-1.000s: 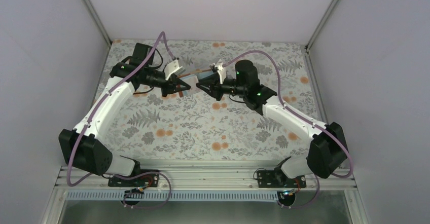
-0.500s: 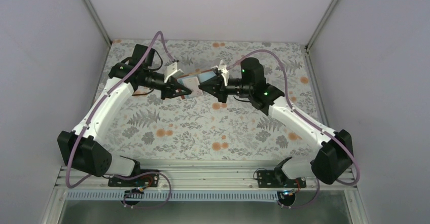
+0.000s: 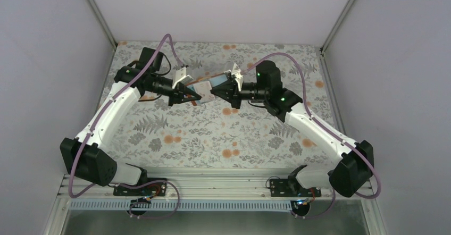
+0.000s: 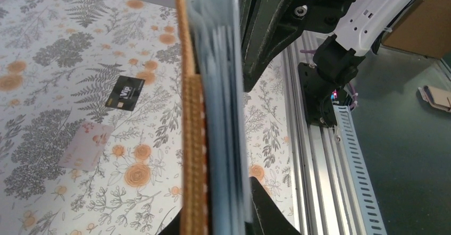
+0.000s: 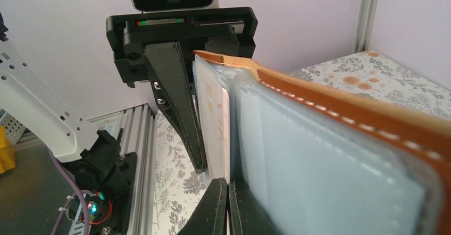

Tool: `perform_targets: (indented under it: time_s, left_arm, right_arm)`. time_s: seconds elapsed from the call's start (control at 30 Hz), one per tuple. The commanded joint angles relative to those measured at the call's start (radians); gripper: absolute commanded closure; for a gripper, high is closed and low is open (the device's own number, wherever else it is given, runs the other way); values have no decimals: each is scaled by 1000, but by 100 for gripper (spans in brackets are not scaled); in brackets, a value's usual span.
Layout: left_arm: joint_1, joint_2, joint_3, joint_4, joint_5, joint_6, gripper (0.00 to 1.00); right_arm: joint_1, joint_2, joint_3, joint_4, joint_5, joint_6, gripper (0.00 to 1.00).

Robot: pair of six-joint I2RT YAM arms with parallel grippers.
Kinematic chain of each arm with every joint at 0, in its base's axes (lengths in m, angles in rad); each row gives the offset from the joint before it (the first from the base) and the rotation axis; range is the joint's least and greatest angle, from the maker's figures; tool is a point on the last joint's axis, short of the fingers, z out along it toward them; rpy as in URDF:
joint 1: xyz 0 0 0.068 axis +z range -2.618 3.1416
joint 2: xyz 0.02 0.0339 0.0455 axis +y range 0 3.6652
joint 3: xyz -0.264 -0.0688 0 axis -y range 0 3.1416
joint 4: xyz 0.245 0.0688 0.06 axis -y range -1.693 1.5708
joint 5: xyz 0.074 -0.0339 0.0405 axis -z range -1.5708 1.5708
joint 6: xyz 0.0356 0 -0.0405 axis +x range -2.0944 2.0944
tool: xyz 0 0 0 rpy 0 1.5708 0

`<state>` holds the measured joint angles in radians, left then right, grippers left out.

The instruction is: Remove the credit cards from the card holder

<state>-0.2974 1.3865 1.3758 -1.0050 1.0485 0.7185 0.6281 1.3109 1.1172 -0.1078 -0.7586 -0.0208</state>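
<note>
1. Your left fingers (image 5: 175, 99) clamp one flap of the card holder (image 4: 194, 139) and hold it in the air between the two arms, above the floral surface (image 4: 53, 49).
2. Your right fingers (image 5: 215, 208) are pressed together with no gap. They meet at the lower edge of a pale card (image 5: 217, 123) seated in the holder's blue-grey lining. You cannot tell whether they pinch that card.
3. The black card (image 4: 123, 93) lies flat on the surface below the holder.
4. The pale pink card (image 4: 85, 147) lies flat near the black one, not touching it.
</note>
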Motion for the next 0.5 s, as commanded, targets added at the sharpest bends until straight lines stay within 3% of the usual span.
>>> perform_targets:
  time_s: [0.0, 0.23, 0.37, 0.47]
  left_arm:
    - [-5, -19, 1, -8, 54, 39, 83]
    - [-5, -14, 2, -10, 57, 39, 80]
    - [-5, -16, 0, -10, 54, 41, 97]
    - [-5, -17, -3, -11, 50, 46, 98]
  right_arm:
    - [-28, -30, 31, -30, 32, -36, 96]
    - [-34, -29, 36, -47, 9, -43, 96]
    - [-34, -29, 45, -64, 20, -55, 95]
    - [-40, -38, 42, -72, 43, -63, 96]
